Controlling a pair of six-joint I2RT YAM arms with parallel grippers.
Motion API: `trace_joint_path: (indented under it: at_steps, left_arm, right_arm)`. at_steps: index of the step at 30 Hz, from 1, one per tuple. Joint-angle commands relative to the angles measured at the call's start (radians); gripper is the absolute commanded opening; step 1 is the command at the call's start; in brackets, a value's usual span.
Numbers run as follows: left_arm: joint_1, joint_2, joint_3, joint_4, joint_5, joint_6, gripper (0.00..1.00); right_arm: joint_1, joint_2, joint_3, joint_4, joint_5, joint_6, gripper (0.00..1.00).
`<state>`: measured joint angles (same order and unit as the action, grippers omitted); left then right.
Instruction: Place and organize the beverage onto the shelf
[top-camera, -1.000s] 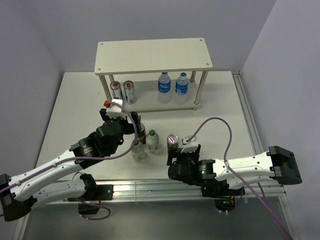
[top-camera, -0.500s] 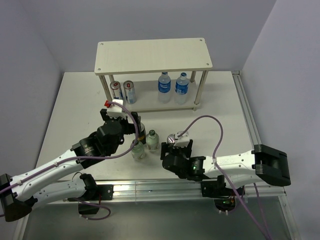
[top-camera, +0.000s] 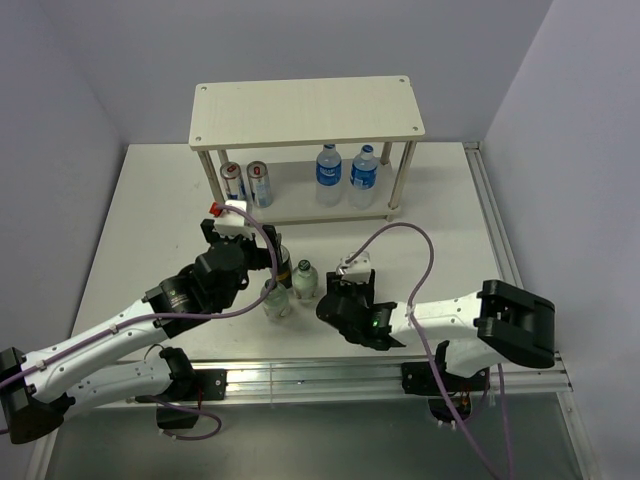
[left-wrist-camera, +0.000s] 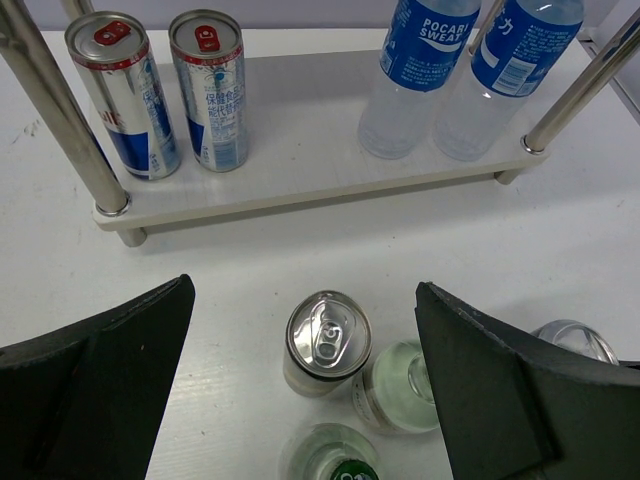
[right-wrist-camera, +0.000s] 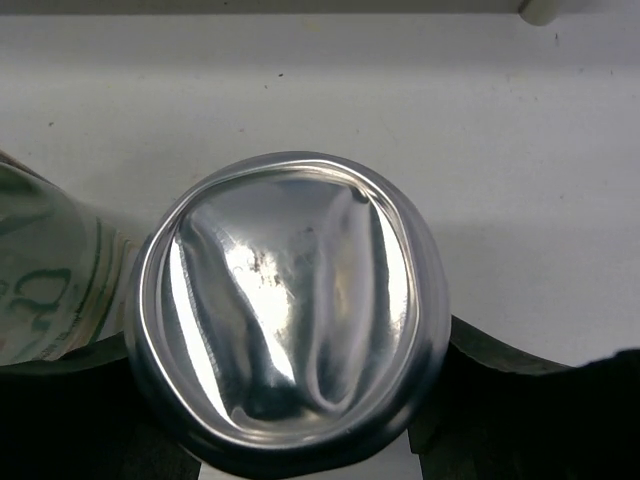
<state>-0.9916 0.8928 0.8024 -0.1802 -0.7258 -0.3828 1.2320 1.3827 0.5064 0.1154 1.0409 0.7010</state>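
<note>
Near edge, right of centre: right claw (right-wrist-camera: 285, 340) closed narrow round a silver can (right-wrist-camera: 290, 280), one dark finger (right-wrist-camera: 70, 410) on its left side and one on its right. The can's shiny, dented top fills the wrist view. White table (top-camera: 150, 220) shows beyond it; cannot tell if the can is lifted. From above, the claw hides the can.

Just left of the can: right bottle (right-wrist-camera: 35, 270), clear with a green label. Cannot tell whether the two touch.

A little further left and nearer: left bottle (top-camera: 275, 302), same kind, green cap, upright.

Just beyond the left bottle: tab can (left-wrist-camera: 328, 345), upright, pull tab on top, close beside the right bottle.

Over this cluster: left claw (left-wrist-camera: 305, 290), spread wide and gripping nothing. The tab can sits below the gap between the fingers.

Far side of the table: shelf (top-camera: 305, 112), pale top board on thin legs.

Lower board (left-wrist-camera: 300, 135):
- Left end: a pair of blue-and-silver cans (left-wrist-camera: 125, 95), upright, side by side.
- Right end: a pair of water bottles (left-wrist-camera: 420, 70) with blue labels, upright, side by side.
- Both pairs stand well apart from the drinks on the table
</note>
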Motion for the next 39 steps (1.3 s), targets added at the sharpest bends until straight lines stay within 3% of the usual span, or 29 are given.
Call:
trace_joint_path:
  at_steps: [1,4,8,12,18,22,29,31,39]
  left_arm:
    - [0.004,-0.017,0.0,0.038,0.008,-0.005,0.99]
    - [0.004,-0.022,-0.002,0.041,0.008,-0.002,0.99]
    - [0.005,-0.035,-0.012,0.053,0.002,-0.001,0.99]
    - [0.008,-0.054,-0.011,0.051,0.005,0.001,0.99]
    - [0.008,-0.086,-0.008,0.036,0.012,-0.004,0.99]
    - [0.007,-0.094,-0.009,0.038,0.017,-0.002,0.99]
    - [0.007,-0.083,-0.011,0.038,0.019,0.004,0.99]
    - [0.007,-0.083,-0.011,0.038,0.019,0.004,0.99]
    - [0.002,-0.088,-0.026,0.053,0.025,0.004,0.99]
  right_arm:
    - [-0.003,-0.092,0.118,-0.033,0.045,-0.096,0.0]
    - [-0.002,-0.218,0.231,-0.154,0.082,-0.165,0.0]
    - [-0.015,-0.327,0.419,-0.132,0.088,-0.395,0.0]
    - [-0.122,-0.284,0.673,-0.174,0.071,-0.616,0.0]
    - [-0.316,-0.131,1.049,-0.235,-0.136,-0.768,0.0]
    - [-0.481,0.053,1.416,-0.405,-0.267,-0.752,0.0]
    - [-0.721,0.384,1.94,-0.773,-0.539,-0.522,0.0]
    - [-0.756,0.452,2.029,-0.839,-0.571,-0.502,0.0]
    - [-0.822,0.478,1.994,-0.862,-0.628,-0.474,0.0]
